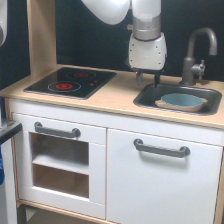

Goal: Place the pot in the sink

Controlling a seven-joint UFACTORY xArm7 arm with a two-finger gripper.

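Observation:
The light blue-grey pot (181, 101) with a tan band lies inside the dark grey sink (145, 96), toward its right half in the exterior view. The grey curved faucet (198, 54) stands behind the sink. My gripper (148, 78) hangs above the sink's back left corner, to the left of the pot and apart from it. Its two dark fingers (140, 77) stand apart with nothing between them, so it is open and empty.
A black stovetop (72, 82) with red rings sits on the wooden counter at the exterior view's left. A wooden side panel (41, 35) rises behind it. White cabinet doors with grey handles (161, 149) are below the counter.

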